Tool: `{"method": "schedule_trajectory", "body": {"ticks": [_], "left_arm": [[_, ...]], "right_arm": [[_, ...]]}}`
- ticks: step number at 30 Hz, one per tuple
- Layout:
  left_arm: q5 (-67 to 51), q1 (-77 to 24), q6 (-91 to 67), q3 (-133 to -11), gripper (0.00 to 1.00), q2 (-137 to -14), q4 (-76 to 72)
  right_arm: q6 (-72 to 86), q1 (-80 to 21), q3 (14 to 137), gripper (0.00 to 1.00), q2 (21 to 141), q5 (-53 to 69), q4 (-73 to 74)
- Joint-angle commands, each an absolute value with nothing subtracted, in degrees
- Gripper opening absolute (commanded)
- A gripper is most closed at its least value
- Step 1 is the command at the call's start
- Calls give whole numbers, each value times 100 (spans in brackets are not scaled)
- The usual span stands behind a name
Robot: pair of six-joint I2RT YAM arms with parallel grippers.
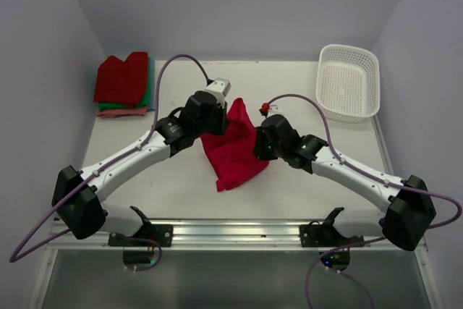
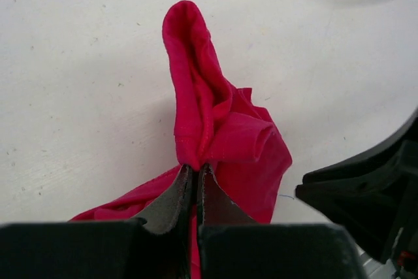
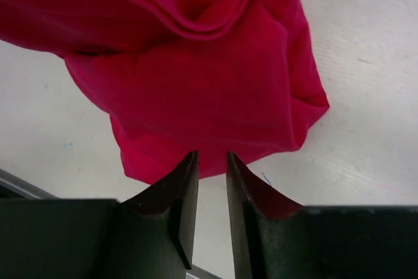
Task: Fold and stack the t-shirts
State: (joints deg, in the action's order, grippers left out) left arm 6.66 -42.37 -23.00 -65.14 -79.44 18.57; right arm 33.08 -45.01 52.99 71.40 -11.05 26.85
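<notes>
Crimson t-shirt [image 2: 222, 135], left gripper [image 2: 196, 174] pinching it, stack [image 1: 124, 85] at back left

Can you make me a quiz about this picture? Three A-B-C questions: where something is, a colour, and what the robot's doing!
1. Where is the white basket? A. back right of the table B. front left C. under an arm
2. What colour tops the folded pile? A. green B. blue C. dark red
3. What is the left tool doing? A. hanging open B. pinching the crimson shirt C. holding a cup
Answers: 1 A, it sits at the far right corner. 2 C, dark red lies over green and salmon. 3 B, its fingers are closed on the cloth.
</notes>
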Motion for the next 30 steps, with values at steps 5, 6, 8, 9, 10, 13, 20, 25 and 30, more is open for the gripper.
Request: {"method": "schedule_trajectory", "body": {"ticks": [5, 6, 8, 9, 10, 13, 20, 25, 30], "left_arm": [[501, -4192, -2417, -6715, 0, -7629, 2162], [475, -4192, -2426, -6741, 0, -7594, 2180], [413, -4192, -2435, -6959, 0, -7506, 2319], [378, -4192, -2417, -7091, 0, -7488, 2407], [404, -4192, -2356, -7275, 0, -7462, 2521], [448, -4192, -2171, -8241, 0, -7523, 3084], [475, -4192, -1890, -11036, 0, -8024, 4306], [282, -4192, -1846, -12294, 0, -8525, 4772], [26, -4201, -2030, -12024, 0, -8526, 4632]], "right_arm": [[3296, -4535, 6089, 51, 7848, -18, 1450], [3296, -4535, 6160, 51, 7883, -26, 1450], [3287, -4535, 6345, 52, 7937, -26, 1468], [3252, -4535, 6398, 52, 7928, -35, 1511], [3217, -4535, 6442, 52, 7858, -87, 1599], [3120, -4535, 6539, 52, 7534, -491, 1827], [2954, -4535, 6636, 52, 6559, -1889, 2698], [2944, -4518, 6478, 52, 6223, -2057, 2821], [3014, -4526, 6188, 51, 6371, -1680, 2550]]}}
